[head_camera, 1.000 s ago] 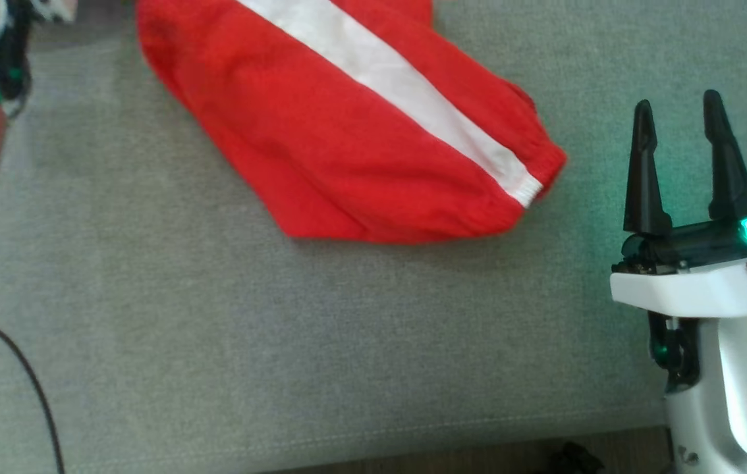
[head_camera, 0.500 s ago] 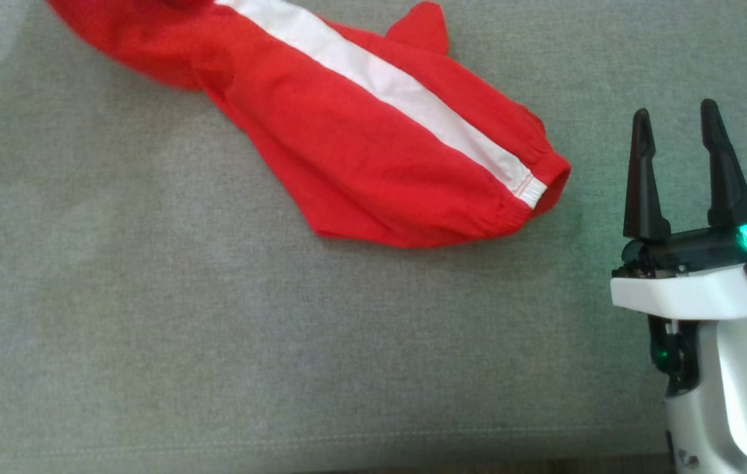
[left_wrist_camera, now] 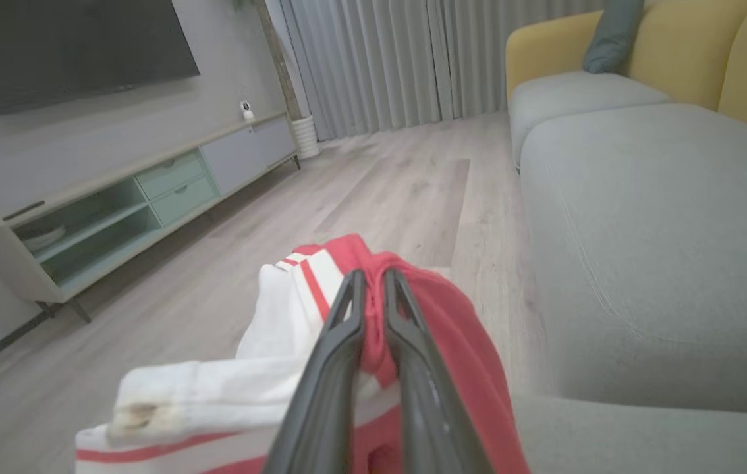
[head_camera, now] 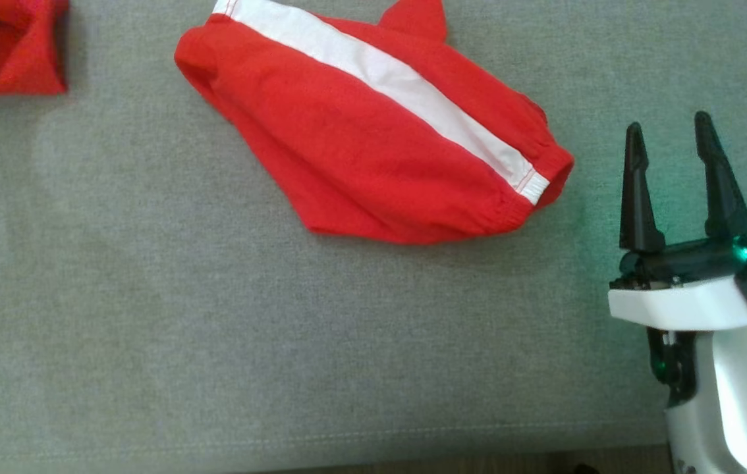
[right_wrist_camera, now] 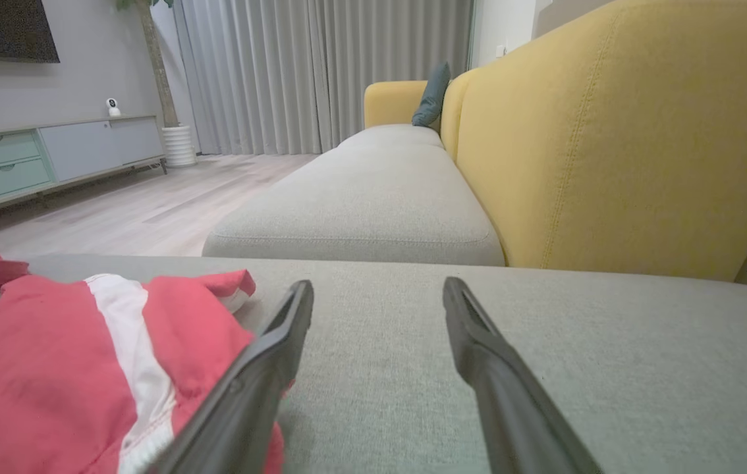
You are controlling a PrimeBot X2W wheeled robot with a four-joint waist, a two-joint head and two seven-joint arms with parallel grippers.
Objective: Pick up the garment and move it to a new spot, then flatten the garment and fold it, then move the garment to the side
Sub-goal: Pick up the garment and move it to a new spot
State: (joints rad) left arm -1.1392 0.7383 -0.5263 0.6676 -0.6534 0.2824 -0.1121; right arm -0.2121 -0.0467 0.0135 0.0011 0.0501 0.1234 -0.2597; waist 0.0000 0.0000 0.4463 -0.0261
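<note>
Our left fingers [left_wrist_camera: 340, 329] are pinched shut on the red garment [left_wrist_camera: 459, 355], holding one end up. Our right fingers [head_camera: 637, 191] sit wide open and empty near its cuff, over the sofa seat [head_camera: 215, 329].

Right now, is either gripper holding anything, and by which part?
Left gripper pinches the garment by a bunched red fold beside its white band. Right gripper is open, empty.

In the head view, the garment [head_camera: 373, 151] no longer runs as 1 stretch toward the upper left. Its left end now shows a rounded fold, and a separate red bunch [head_camera: 8, 49] sits in the top left corner. The right gripper [head_camera: 668, 122] stands slightly lower in that view than 1 second ago.
</note>
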